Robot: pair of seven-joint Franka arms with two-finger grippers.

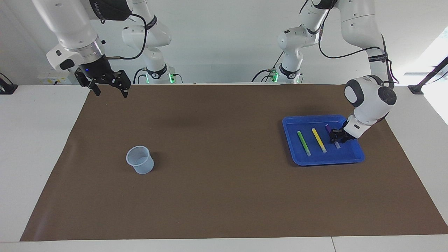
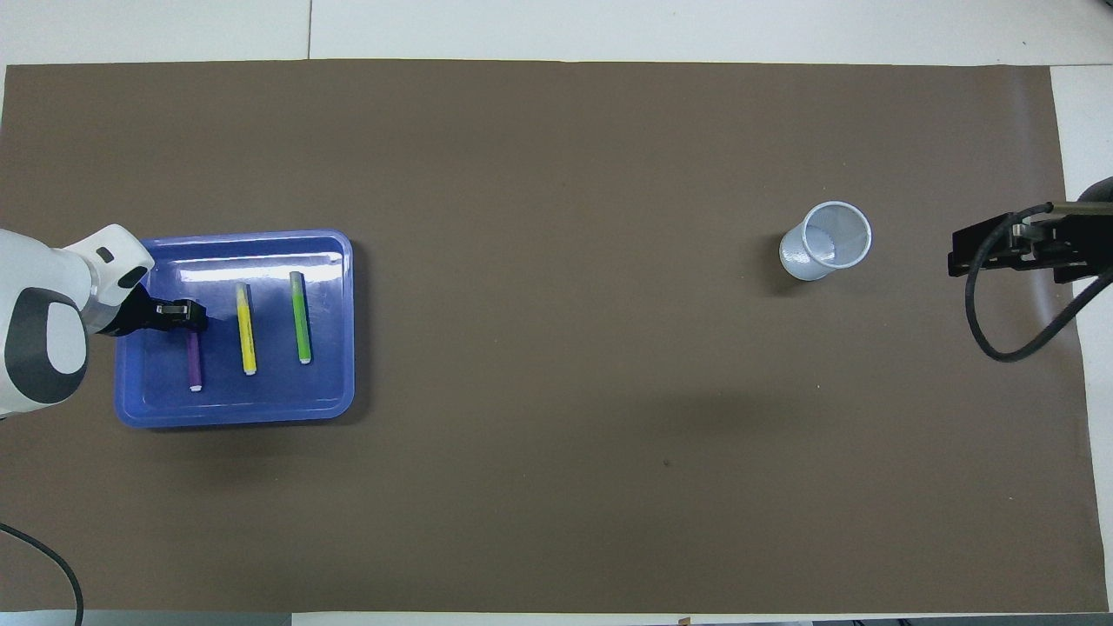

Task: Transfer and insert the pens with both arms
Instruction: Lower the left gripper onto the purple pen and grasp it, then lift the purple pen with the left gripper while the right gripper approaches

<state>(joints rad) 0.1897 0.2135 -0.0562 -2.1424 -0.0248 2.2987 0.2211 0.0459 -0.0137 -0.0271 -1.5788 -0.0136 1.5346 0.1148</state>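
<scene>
My left pincer is closing around the purple pen, right pincer waiting wide open; no pens are sitting in the cup yet

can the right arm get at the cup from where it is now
Probably yes: the right gripper hangs open above the mat's right side, and only bare mat lies between it and the cup.

One high camera facing the robots, one overhead (opposed), both across the whole brown mat.
</scene>
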